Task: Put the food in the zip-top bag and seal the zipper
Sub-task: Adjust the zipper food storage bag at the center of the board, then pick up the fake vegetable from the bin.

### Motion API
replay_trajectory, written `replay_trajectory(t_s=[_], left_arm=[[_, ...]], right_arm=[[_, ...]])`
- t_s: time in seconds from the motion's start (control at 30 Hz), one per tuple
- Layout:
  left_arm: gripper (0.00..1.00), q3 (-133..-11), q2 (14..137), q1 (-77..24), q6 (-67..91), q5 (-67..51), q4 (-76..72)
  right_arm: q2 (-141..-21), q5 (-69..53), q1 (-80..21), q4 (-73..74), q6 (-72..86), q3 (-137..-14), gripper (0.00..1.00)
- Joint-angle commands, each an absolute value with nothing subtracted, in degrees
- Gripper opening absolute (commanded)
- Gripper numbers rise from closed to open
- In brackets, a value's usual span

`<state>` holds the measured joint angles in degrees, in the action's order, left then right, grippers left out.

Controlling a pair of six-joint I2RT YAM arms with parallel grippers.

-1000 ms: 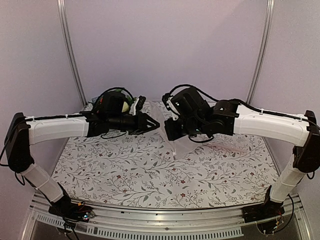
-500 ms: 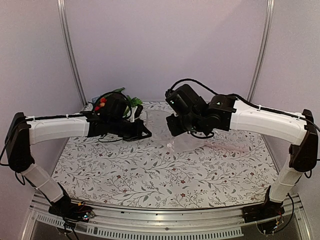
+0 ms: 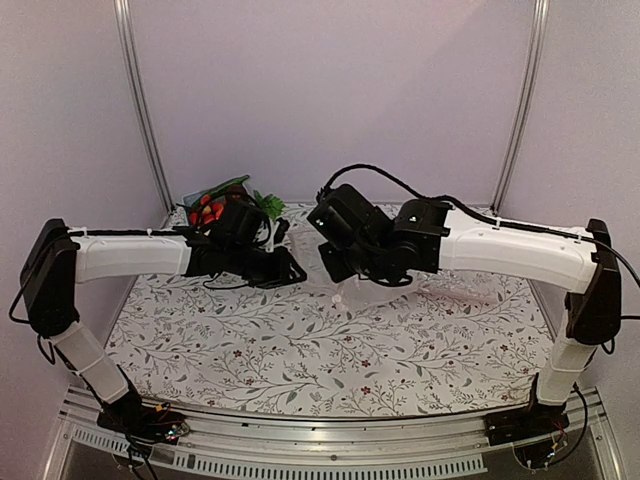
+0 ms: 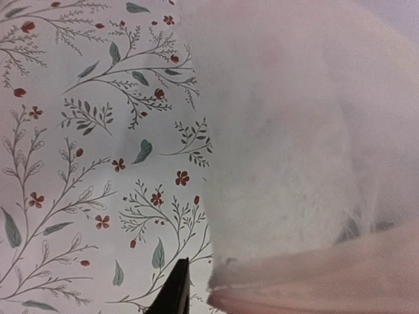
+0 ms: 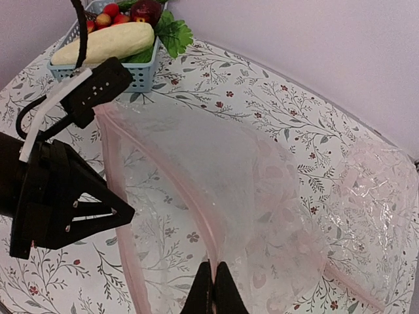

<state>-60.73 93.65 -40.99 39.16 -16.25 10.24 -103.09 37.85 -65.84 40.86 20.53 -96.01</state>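
The zip-top bag (image 5: 262,190) lies clear and crinkly on the flowered cloth with its mouth spread. My right gripper (image 5: 215,291) is shut on one lip's pinkish zipper (image 5: 196,216). My left gripper (image 5: 131,212) points at the other lip (image 5: 116,183). In the left wrist view only one black finger (image 4: 175,291) shows beside the bag edge (image 4: 275,163), and the other is hidden behind the plastic. The food sits in the blue basket (image 5: 145,70): a long cream-white vegetable (image 5: 105,42) and a dark maroon piece (image 5: 145,10). From above, both grippers (image 3: 290,270) (image 3: 335,268) meet over the bag (image 3: 350,292).
Small red fruits (image 5: 108,13) and green leaves (image 5: 173,33) also fill the basket (image 3: 205,205) at the back left. A second clear bag (image 5: 386,196) lies crumpled to the right. Metal posts (image 3: 140,110) stand at the back corners.
The left gripper has moved lower. The right one still holds its bag lip, and the red fruits now show behind the left wrist.
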Motion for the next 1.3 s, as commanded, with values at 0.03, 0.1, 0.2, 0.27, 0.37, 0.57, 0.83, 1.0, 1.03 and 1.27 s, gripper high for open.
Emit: replay_trajectory(t_s=[0.03,0.1,0.2,0.27,0.37,0.57,0.83,1.0,1.03,1.27], left_arm=[[0.3,-59.72,94.33,-41.57,38.57,-17.41,6.25],[0.41,-59.89,93.12,-41.57,36.07,-17.08,6.19],[0.62,-60.75,89.13,-41.57,30.12,-15.8,10.28],[0.74,-60.99,85.69,-41.57,24.3,-14.77,13.69],[0.88,-61.15,80.57,-40.47,16.3,-13.96,19.85],[0.96,-67.26,78.01,-28.01,3.15,-14.48,33.54],[0.95,-80.6,93.45,-12.26,-4.19,-18.72,33.55],[0.95,-88.67,103.44,-10.03,-7.7,-15.74,33.09],[0.95,-90.09,105.04,-9.9,-8.41,-15.24,33.24],[0.96,-100.63,115.22,-8.88,-11.54,-10.87,37.21]], right_arm=[[-104.97,38.28,-65.89,42.43,24.59,-96.16,0.0],[-105.77,38.76,-65.87,43.5,25.56,-96.91,0.0],[-106.7,38.96,-65.85,44.56,26.14,-98.15,0.0],[-107.0,38.92,-65.79,44.86,26.43,-98.57,0.0],[-107.52,38.54,-65.7,45.23,26.59,-99.06,0.0],[-108.02,37.11,-65.55,45.52,26.72,-99.56,0.0],[-108.11,34.93,-65.51,44.82,26.53,-100.02,0.0],[-107.8,33.77,-65.55,44.38,26.38,-99.6,0.0],[-107.77,33.61,-65.54,44.26,26.28,-99.58,0.0],[-107.45,32.83,-65.56,44.06,25.68,-99.51,0.0]])
